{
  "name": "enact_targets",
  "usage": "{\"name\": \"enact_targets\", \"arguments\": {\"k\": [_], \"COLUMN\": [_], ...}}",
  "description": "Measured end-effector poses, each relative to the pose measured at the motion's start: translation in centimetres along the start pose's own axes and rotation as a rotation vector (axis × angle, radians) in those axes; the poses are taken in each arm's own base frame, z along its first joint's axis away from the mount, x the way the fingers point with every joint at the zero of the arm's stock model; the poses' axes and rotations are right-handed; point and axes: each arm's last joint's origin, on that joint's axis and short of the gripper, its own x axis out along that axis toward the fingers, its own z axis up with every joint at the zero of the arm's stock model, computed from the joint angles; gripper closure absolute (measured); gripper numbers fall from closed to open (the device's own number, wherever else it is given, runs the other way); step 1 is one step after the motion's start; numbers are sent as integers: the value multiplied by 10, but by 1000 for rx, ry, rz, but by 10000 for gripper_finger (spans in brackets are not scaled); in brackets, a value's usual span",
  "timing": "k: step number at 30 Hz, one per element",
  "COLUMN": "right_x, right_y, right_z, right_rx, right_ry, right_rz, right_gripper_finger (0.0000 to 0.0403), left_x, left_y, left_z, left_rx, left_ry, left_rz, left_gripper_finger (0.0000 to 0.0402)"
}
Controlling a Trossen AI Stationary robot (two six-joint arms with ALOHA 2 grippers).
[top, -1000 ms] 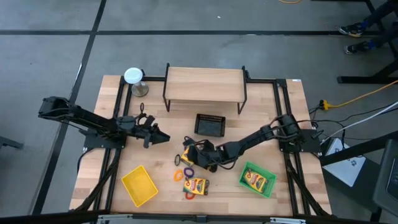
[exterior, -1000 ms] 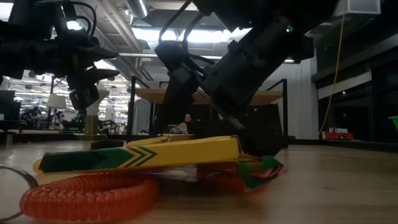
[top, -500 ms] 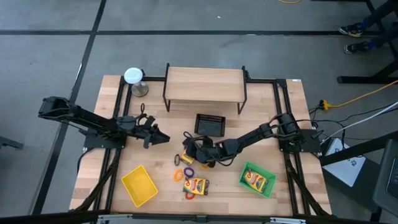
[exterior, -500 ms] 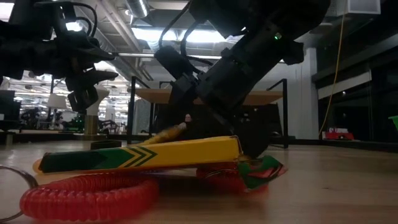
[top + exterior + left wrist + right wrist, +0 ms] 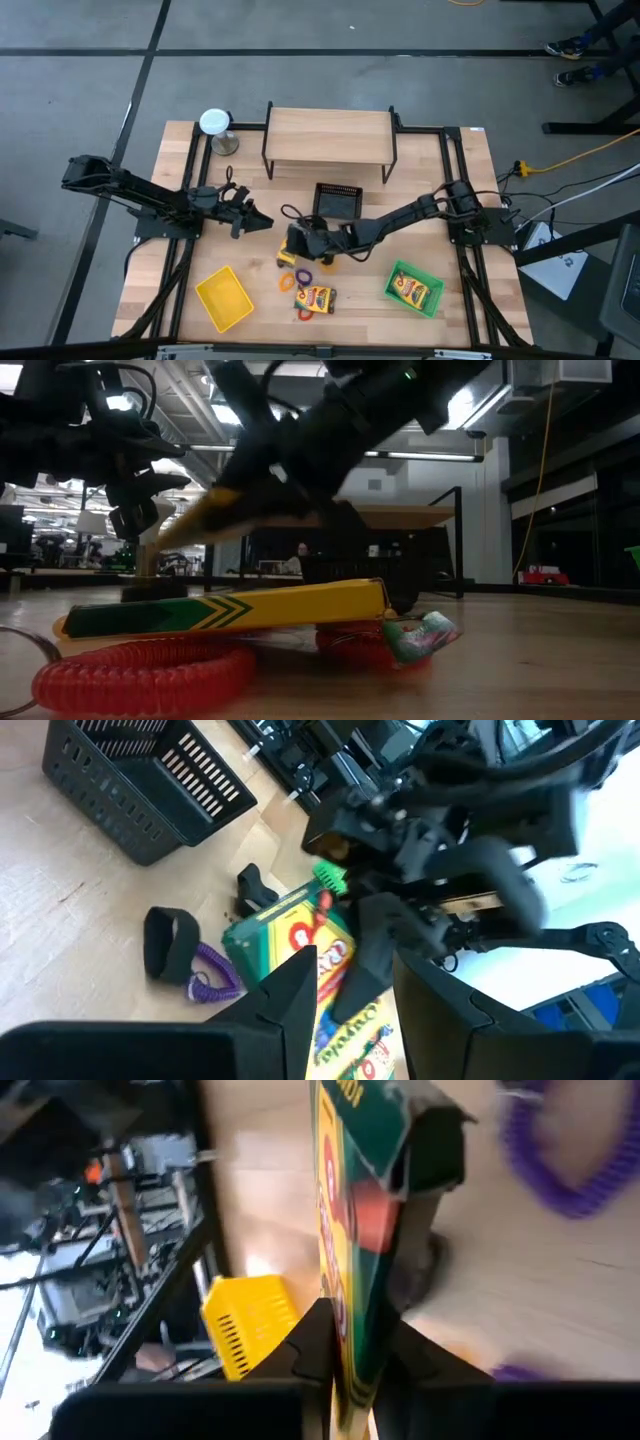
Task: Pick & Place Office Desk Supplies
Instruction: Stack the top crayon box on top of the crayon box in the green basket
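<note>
Seen from above, the light is even and soft; the table shows pale with only faint shadows under the arms. At table height the room is dim and backlit: bright ceiling strips glare behind the arms, leaving them near-black silhouettes. The right tool and its yellow pack are smeared by motion. In the right wrist view the purple ring is soft and unfocused; the left wrist view blurs toward the far arm.

We looked straight down over the whole tabletop; level from its surface, close behind a crayon pack; both wrist cameras shared another pack, closely.
</note>
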Motion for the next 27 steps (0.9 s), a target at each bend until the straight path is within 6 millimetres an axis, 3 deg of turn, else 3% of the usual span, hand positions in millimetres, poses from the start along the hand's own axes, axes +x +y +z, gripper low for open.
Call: {"name": "enact_targets", "arguments": {"k": [6, 12, 20, 27], "right_x": [-15, -54, -145, -237], "right_y": [25, 47, 75, 99], "right_z": [8, 9, -8, -18], "right_rx": [-86, -185, -268, -242], "right_ry": [-6, -14, -48, -291], "right_rz": [57, 38, 39, 256], "right_gripper_finger": [372, 372, 372, 372], "left_x": [0, 0, 0, 0], "left_y": [0, -1, -1, -1], "left_z": [0, 1, 1, 1], "left_rx": [1, 2, 3, 21], "left_ry": [-4, -13, -16, -16], "left_rz": [-4, -4, -7, -8], "left_gripper_finger": [272, 272, 272, 272]}}
